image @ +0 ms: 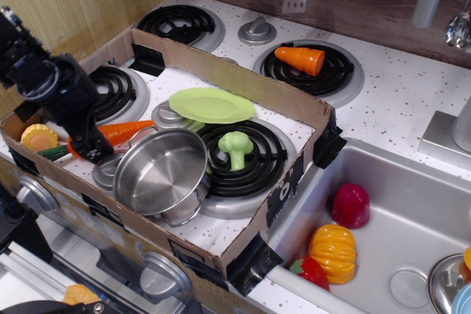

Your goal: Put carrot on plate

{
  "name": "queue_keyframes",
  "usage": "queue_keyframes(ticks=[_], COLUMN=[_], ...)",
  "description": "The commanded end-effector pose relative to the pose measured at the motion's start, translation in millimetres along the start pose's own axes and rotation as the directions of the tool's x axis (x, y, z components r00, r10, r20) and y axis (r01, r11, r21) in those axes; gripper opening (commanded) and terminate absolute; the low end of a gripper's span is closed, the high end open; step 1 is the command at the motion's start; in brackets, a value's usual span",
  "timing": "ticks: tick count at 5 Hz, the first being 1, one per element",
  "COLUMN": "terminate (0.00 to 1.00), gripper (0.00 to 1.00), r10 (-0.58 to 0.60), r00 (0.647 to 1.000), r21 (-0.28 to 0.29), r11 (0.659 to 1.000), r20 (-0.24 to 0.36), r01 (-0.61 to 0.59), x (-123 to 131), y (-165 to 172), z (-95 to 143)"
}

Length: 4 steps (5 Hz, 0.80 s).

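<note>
Single black arm seen entering from upper left of frame, angled downward and to right. Bulky dark wrist section positioned mid-left, cabling visible along upper part. Gripper (91,148) pointed steeply down, low at left side of scene. Fingertips presented end-on and dark against dark housing; jaw spacing cannot be resolved from this view. No second arm seen.
</note>
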State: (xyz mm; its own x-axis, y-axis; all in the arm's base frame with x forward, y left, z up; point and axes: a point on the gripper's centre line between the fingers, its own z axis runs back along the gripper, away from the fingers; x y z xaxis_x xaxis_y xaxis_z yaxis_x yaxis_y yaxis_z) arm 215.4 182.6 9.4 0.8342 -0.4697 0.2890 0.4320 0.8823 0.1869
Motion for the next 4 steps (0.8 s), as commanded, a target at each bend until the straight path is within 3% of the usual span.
queue_keyframes(ticks=[1,3,4], terminate=[0.00,0.00,0.00], gripper=[0.00,0.00,0.00], r10=[-0.051,-0.116,-0.131], r00=[0.999,0.993,0.990], r21=[0.008,0.093,0.106], r11=[0.999,0.989,0.985], r20=[0.011,-0.026,-0.051], r01=[0.051,0.118,0.135], x=[12.4,32.6,55.6], y=[13.4,30.6,47.0], z=[-2.4,25.2,52.8])
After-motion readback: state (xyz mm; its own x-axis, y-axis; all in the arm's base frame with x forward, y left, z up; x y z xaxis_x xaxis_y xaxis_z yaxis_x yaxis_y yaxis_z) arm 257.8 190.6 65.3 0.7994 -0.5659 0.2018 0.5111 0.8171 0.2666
